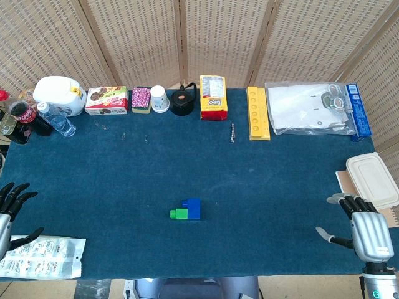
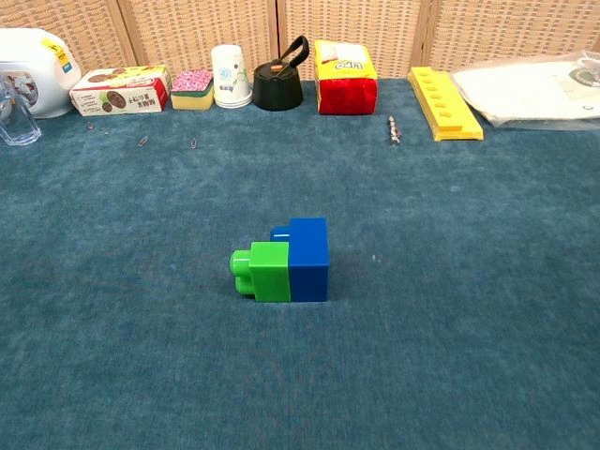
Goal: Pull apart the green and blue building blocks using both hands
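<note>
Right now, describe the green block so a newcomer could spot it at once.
Start from the blue cloth-covered table and look to its near middle, well in front of the row of packets along the far edge. There sits a joined pair of building blocks; the green block is the smaller piece, stuck to the left side of the blue block, studs pointing left.

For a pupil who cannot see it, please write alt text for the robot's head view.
A green block joined to a blue block lies on its side mid-table on a blue cloth, untouched. The left hand and right hand hover open over the table's near corners, far from the blocks. Bottles, boxes and a yellow tray line the far edge.
</note>
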Robot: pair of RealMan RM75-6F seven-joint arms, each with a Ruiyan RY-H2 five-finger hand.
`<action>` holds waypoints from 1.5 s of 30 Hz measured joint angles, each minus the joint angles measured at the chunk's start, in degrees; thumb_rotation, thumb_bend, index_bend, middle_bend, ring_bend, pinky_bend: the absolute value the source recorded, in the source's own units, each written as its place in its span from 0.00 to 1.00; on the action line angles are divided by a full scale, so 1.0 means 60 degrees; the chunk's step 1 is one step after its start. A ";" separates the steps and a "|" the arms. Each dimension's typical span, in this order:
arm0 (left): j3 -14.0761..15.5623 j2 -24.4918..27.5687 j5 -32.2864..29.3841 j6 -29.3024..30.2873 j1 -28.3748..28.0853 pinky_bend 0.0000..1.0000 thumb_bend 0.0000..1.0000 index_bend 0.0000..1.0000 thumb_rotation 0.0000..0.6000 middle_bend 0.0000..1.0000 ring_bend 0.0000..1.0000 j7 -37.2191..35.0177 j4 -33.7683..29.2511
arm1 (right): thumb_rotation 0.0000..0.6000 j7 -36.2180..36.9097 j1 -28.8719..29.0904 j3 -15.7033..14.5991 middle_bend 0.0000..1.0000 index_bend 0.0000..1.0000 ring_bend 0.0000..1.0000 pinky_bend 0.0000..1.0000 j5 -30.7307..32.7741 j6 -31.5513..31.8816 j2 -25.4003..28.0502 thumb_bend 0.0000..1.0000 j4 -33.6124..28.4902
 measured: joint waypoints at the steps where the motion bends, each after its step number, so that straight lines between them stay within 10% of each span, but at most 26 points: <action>1: -0.0002 0.0001 -0.0005 -0.0010 -0.0003 0.16 0.17 0.25 1.00 0.18 0.07 0.0004 -0.0006 | 0.74 -0.0003 0.0008 0.0003 0.34 0.35 0.29 0.29 0.0006 -0.0014 -0.0015 0.19 0.0010; 29: -0.0082 0.0102 0.0082 0.0254 0.0105 0.16 0.17 0.25 1.00 0.18 0.07 0.0037 -0.0066 | 0.74 0.0707 0.0226 0.0050 0.34 0.35 0.29 0.30 -0.0056 -0.0301 -0.0066 0.19 0.0279; 45: -0.0290 0.0319 -0.0183 -0.0018 -0.0072 0.16 0.17 0.25 1.00 0.18 0.07 0.0724 -0.0563 | 0.73 0.3038 0.2935 0.0356 0.33 0.32 0.29 0.33 -0.0925 -0.3514 -0.0173 0.19 0.0002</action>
